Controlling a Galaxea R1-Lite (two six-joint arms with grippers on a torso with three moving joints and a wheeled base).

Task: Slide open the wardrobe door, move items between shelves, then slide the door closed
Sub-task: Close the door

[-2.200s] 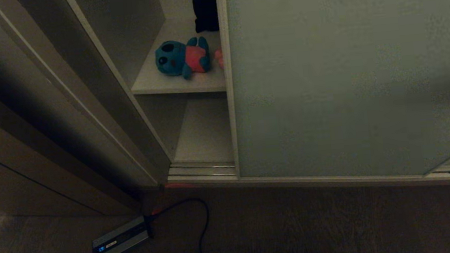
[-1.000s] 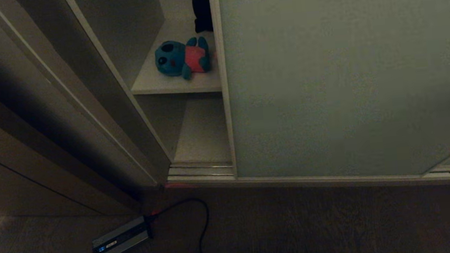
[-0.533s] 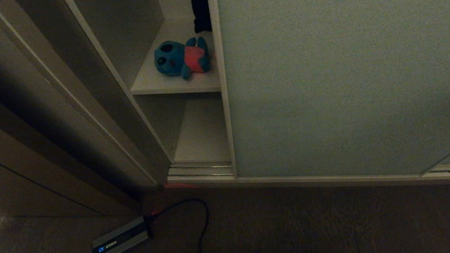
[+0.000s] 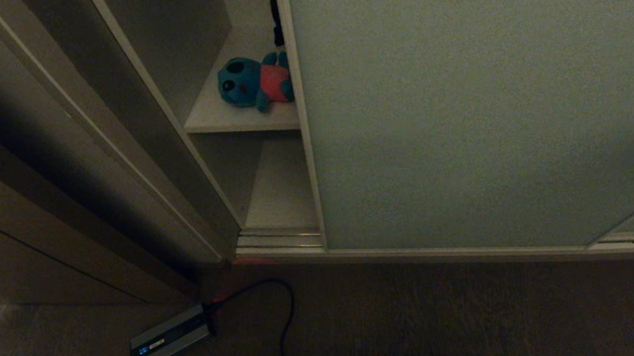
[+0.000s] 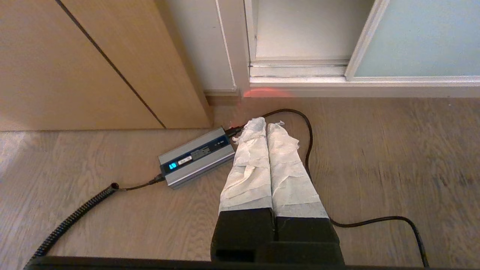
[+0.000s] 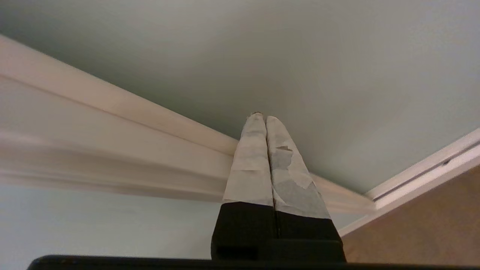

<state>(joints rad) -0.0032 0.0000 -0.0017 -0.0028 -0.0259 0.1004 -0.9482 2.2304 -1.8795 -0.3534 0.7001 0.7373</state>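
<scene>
The pale grey-green sliding wardrobe door (image 4: 459, 102) covers most of the wardrobe and leaves a narrow gap at its left. Through that gap a blue plush toy in a pink shirt (image 4: 254, 83) lies on the upper off-white shelf (image 4: 231, 119), its right side cut off by the door's edge. The lower shelf (image 4: 281, 198) is bare where it shows. My right gripper (image 6: 261, 117) is shut, empty, with its taped tips against the door panel (image 6: 300, 56) beside a light frame strip. My left gripper (image 5: 268, 123) hangs shut and empty over the floor.
A grey power brick (image 4: 167, 339) with a black cable (image 4: 286, 318) lies on the wood floor before the wardrobe's left corner. Brown wood-grain panels (image 4: 24, 238) stand at the left. A dark item (image 4: 275, 9) hangs at the back of the gap.
The door has slid left, narrowing the gap. It now hides the pink thing seen beside the blue toy and covers part of that toy. The left arm has not moved.
</scene>
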